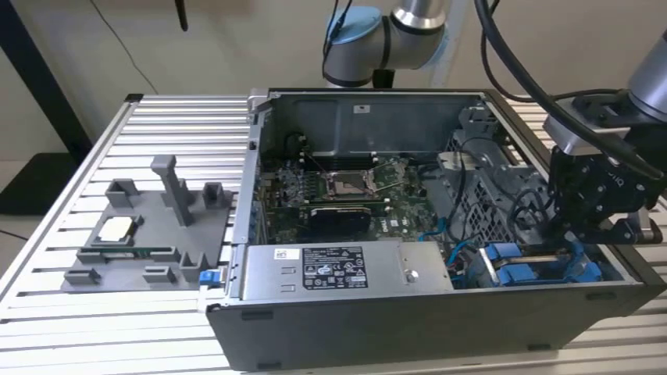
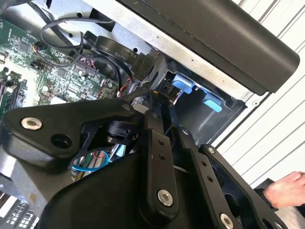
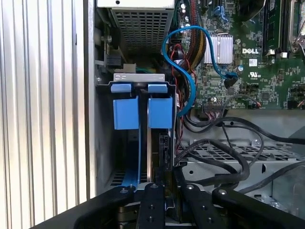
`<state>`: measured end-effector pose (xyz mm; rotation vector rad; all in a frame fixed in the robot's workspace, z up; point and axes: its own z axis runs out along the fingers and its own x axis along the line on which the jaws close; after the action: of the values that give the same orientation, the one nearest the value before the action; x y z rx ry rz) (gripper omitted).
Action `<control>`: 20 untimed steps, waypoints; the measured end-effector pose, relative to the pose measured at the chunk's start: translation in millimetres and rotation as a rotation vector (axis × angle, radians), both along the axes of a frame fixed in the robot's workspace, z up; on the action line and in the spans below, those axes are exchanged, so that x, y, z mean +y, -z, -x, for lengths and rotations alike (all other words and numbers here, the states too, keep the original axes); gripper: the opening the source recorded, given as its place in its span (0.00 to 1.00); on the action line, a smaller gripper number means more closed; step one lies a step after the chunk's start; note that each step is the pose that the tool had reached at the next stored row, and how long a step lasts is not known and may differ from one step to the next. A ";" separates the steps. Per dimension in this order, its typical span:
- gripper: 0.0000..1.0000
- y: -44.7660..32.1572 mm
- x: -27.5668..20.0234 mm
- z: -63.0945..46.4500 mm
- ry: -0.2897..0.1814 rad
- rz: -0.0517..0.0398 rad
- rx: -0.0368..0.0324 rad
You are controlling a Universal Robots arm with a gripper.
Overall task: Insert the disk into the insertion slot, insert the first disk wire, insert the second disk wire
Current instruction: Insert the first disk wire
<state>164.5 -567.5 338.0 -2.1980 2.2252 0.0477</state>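
The disk (image 3: 160, 114) stands on edge in its blue carrier frame, deep inside the insertion slot (image 3: 102, 143) at the case's corner. Beside it sits a second blue carrier tab (image 3: 126, 113). In the first wrist view my gripper (image 3: 167, 191) is at the disk's rear end, its fingers (image 3: 151, 205) closed on a small black cable connector. In the exterior view the gripper (image 1: 571, 248) reaches down into the bay, right above the blue carrier (image 1: 526, 273). The second wrist view shows the gripper (image 2: 153, 102) near a black connector (image 2: 143, 64) and blue tabs (image 2: 183, 83).
A blue cable (image 3: 183, 71) and black cables (image 3: 224, 152) loop beside the bay. The power-supply box (image 1: 344, 269) and the motherboard (image 1: 339, 187) lie in the case. On the ribbed table (image 1: 62, 234) stands a grey fixture (image 1: 146, 226). A hand (image 2: 286, 188) is beside the case.
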 end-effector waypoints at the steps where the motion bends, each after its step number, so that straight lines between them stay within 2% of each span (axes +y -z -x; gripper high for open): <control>1: 0.19 1.2 0.0 0.0 0.000 -0.0001 -0.0002; 6: 0.19 5.2 0.1 0.0 0.000 -0.0004 -0.0005; 8: 0.20 5.3 0.0 0.0 0.000 -0.0002 -0.0004; 9: 0.27 5.3 0.0 0.0 0.000 -0.0001 -0.0003; 17: 0.27 5.0 0.0 0.0 0.000 -0.0001 -0.0004; 20: 0.27 2.4 0.0 0.0 0.000 0.0000 -0.0003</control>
<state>164.5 -567.4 335.6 -2.1977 2.2251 0.0473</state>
